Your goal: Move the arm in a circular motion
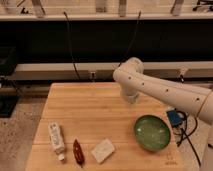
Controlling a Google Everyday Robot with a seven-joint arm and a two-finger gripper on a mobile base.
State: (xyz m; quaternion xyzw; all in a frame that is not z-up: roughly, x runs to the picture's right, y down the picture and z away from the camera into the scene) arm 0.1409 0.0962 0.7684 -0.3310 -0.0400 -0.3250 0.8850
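The wooden table is the largest thing here, a pale butcher-block top with visible plank lines and a smooth, matte finish. Over its far right part reaches the arm, a thick glossy white tube with a rounded elbow joint and a row of small dark dots along it; it enters from the right edge and bends down at the elbow near the table's back. The gripper hangs just under that elbow, well above the tabletop, and whether it is wide or narrow I cannot tell.

Next in size is the green bowl, round, shallow and shiny like glazed ceramic, sitting near the front right, below the forearm. A white bottle lies on its side at the front left, smooth plastic with a printed label. Just right of it are a flat pale sponge, soft-looking and rectangular, and a small slim dark red packet.

The risk in sweeping a circle, as I judge it, is that a low or wide loop could clip the bowl and push it off the edge. The dark cables by the table's right side might also snag.
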